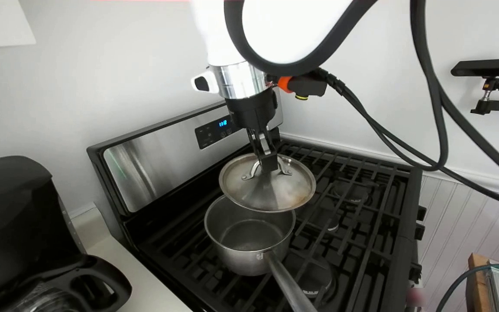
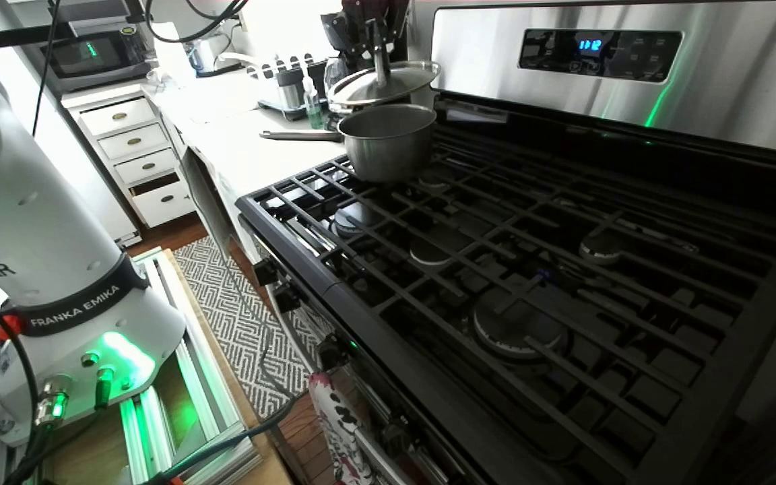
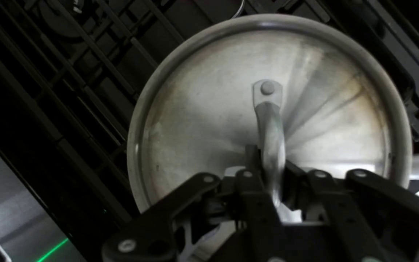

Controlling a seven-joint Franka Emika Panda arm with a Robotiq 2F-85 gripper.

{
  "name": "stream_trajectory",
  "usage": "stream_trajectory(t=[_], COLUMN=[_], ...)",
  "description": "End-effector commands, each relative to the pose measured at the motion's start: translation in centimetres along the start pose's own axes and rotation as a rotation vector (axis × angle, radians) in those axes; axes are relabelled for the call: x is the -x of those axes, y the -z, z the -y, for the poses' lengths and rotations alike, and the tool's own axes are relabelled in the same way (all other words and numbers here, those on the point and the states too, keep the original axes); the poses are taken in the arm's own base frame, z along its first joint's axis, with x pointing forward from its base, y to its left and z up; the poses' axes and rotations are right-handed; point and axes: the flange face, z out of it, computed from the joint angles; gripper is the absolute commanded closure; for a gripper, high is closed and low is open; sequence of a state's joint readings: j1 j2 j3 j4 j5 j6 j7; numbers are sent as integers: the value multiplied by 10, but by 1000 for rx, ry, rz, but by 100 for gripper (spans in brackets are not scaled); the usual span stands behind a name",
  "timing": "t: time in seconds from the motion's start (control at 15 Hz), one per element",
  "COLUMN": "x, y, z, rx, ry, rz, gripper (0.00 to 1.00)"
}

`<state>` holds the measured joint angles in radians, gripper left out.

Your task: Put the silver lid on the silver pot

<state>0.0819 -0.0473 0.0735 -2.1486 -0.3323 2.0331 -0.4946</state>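
The silver lid is round and shiny with a looped metal handle. My gripper is shut on that handle and holds the lid up, slightly tilted. In the wrist view, my fingers stand on both sides of the loop, and the lid fills the middle. The silver pot stands uncovered on the stove grate, its long handle pointing outward. The lid hangs above the pot, offset to one side, and hides part of its rim. In an exterior view, the lid shows above and behind the pot.
The black stove grates lie around the pot. The stove's upright back panel is close to the lid. A black coffee maker stands on the white counter beside the stove. The robot's base stands in front.
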Motion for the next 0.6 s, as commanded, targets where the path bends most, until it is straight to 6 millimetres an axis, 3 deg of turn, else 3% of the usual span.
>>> stream_trajectory(t=[0.0,0.53], x=[-17,-44], y=[-3,-30], z=[12,26], rx=[41,42], ry=[61,122], rz=[27,60], gripper=[98,98])
